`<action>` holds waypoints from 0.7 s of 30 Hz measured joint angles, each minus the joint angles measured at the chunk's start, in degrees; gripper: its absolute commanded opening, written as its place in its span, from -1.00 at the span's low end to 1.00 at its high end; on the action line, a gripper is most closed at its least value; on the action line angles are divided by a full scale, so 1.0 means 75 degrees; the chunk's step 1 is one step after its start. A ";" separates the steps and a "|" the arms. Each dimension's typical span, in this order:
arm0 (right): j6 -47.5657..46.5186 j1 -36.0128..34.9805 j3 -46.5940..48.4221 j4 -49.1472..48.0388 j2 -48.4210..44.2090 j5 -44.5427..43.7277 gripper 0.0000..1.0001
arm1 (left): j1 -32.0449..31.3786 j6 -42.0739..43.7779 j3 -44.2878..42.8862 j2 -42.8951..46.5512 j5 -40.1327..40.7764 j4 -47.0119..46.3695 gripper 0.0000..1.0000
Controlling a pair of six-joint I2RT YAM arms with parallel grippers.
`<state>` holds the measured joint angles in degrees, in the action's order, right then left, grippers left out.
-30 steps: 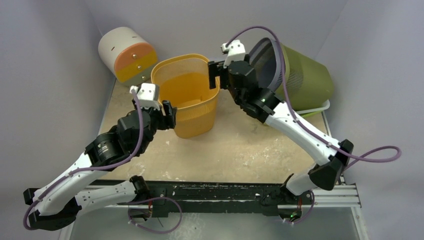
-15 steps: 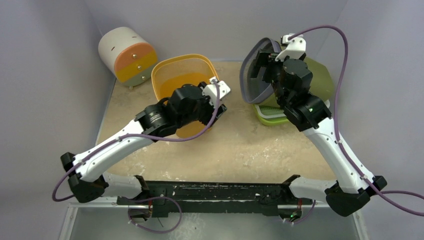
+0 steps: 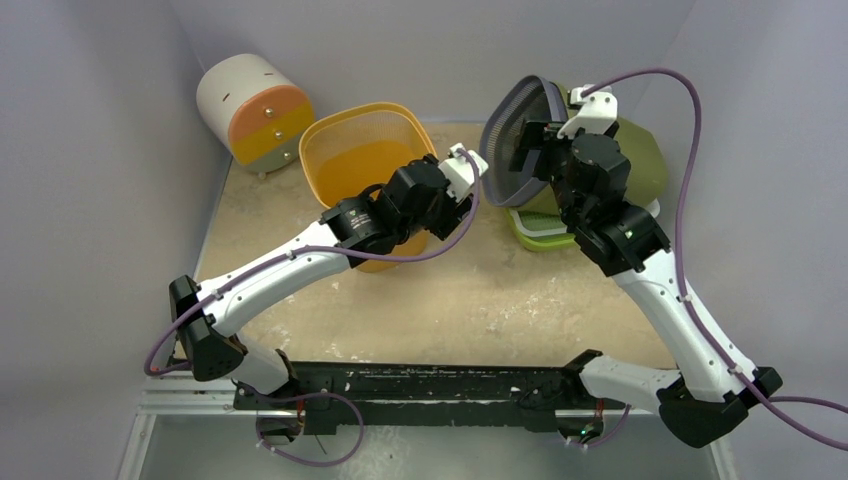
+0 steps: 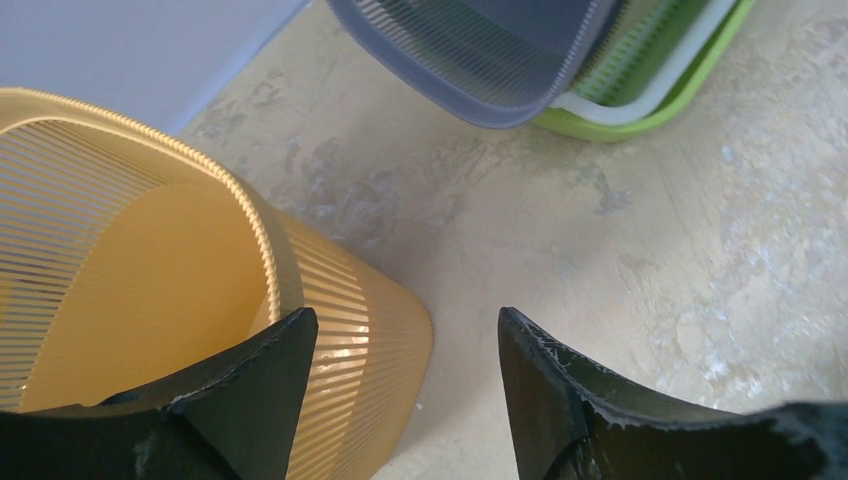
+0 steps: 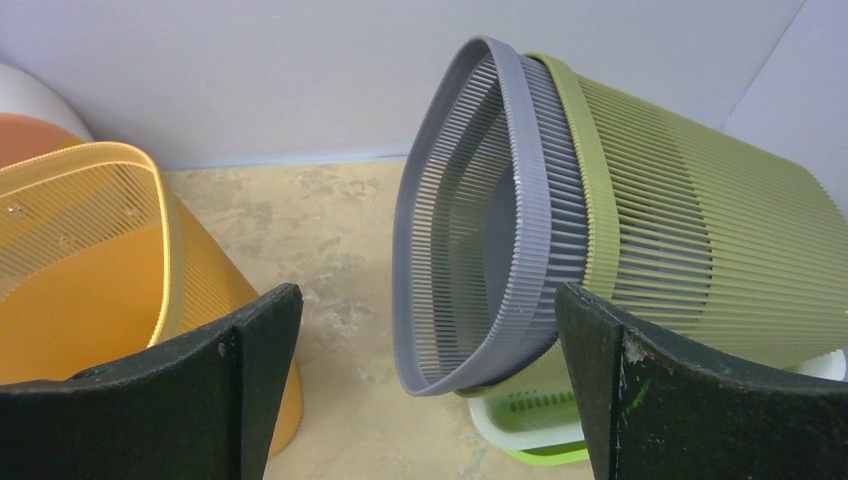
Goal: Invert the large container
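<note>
1 grey basket [image 5: 480, 230] nests inside tipped green basket [image 5: 700, 230]; left pincer [image 4: 405, 318], right pincer [image 5: 428, 295] apart.

Looks like a lab test cell — plain grey walls [image 3: 90, 150] boxing in a stone-look bench [image 3: 480, 300], arms bolted to a black rail [image 3: 420, 385].

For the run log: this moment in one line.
left gripper open, at orange basket | right gripper open, facing grey bin nested in green bin, on side
</note>
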<state>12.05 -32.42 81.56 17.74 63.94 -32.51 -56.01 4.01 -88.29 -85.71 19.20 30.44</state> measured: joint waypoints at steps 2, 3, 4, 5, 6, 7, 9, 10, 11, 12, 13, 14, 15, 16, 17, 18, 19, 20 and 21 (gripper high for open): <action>-0.0003 0.0015 -0.0047 -0.0003 -0.0047 -0.0017 0.95 | 0.0003 -0.0050 0.0000 -0.0009 0.0230 -0.0099 0.23; -0.0003 0.0020 -0.0070 0.0000 -0.0061 -0.0041 0.95 | 0.0003 -0.0055 -0.0003 -0.0020 0.0341 -0.0157 0.22; -0.0006 0.0020 -0.0096 -0.0003 -0.0067 -0.0076 0.95 | 0.0003 -0.0061 -0.0015 -0.0035 0.0420 -0.0189 0.21; -0.0006 0.0020 -0.0122 -0.0003 -0.0076 -0.0099 0.95 | 0.0003 -0.0067 -0.0029 -0.0064 0.0507 -0.0224 0.20; -0.0006 0.0029 -0.0163 -0.0003 -0.0087 -0.0125 0.94 | 0.0003 -0.0070 -0.0047 -0.0099 0.0574 -0.0251 0.20; -0.0006 0.0032 -0.0195 0.0003 -0.0096 -0.0140 0.94 | 0.0003 -0.0073 -0.0052 -0.0125 0.0632 -0.0286 0.20; -0.0006 0.0035 -0.0233 0.0000 -0.0096 -0.0146 0.94 | 0.0003 -0.0076 -0.0105 -0.0195 0.0778 -0.0277 0.18; -0.0009 0.0041 -0.0251 0.0000 -0.0096 -0.0146 0.94 | 0.0003 -0.0087 -0.0178 -0.0254 0.0877 -0.0248 0.17; -0.0009 0.0044 -0.0256 0.0000 -0.0096 -0.0149 0.93 | 0.0003 -0.0131 -0.0309 -0.0341 0.0982 -0.0178 0.17; -0.0009 0.0047 -0.0256 0.0000 -0.0093 -0.0149 0.93 | 0.0003 -0.0187 -0.0472 -0.0443 0.1081 -0.0085 0.17; -0.0009 0.0050 -0.0259 0.0000 -0.0093 -0.0149 0.93 | 0.0003 -0.0230 -0.0720 -0.0589 0.1215 0.0020 0.17; -0.0009 0.0050 -0.0256 0.0000 -0.0093 -0.0149 0.93 | 0.0003 -0.0286 -0.1020 -0.0746 0.1349 0.0152 0.17; -0.0006 0.0055 -0.0256 0.0000 -0.0093 -0.0146 0.93 | 0.0009 -0.0358 -0.1320 -0.0898 0.1486 0.0262 0.17; -0.0009 0.0067 -0.0256 0.0003 -0.0093 -0.0146 0.93 | 0.0017 -0.0417 -0.1585 -0.1017 0.1585 0.0361 0.17; -0.0009 0.0076 -0.0256 0.0003 -0.0090 -0.0146 0.93 | 0.0017 -0.0490 -0.1830 -0.1105 0.1684 0.0469 0.17; -0.0006 0.0085 -0.0256 0.0003 -0.0090 -0.0146 0.93 | 0.0017 -0.0580 -0.2034 -0.1151 0.1751 0.0557 0.17; -0.0006 0.0085 -0.0259 0.0006 -0.0090 -0.0146 0.93 | 0.0026 -0.0647 -0.2174 -0.1174 0.1778 0.0653 0.17; -0.0006 0.0085 -0.0256 0.0003 -0.0090 -0.0146 0.93 | 0.0035 -0.0726 -0.2320 -0.1174 0.1804 0.0723 0.17; -0.0006 0.0085 -0.0259 0.0006 -0.0090 -0.0149 0.92 | 0.0044 -0.0813 -0.2445 -0.1174 0.1824 0.0796 0.17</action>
<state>12.01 -31.79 79.61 17.78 63.26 -33.63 -55.68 -2.09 -106.63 -94.52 32.88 36.40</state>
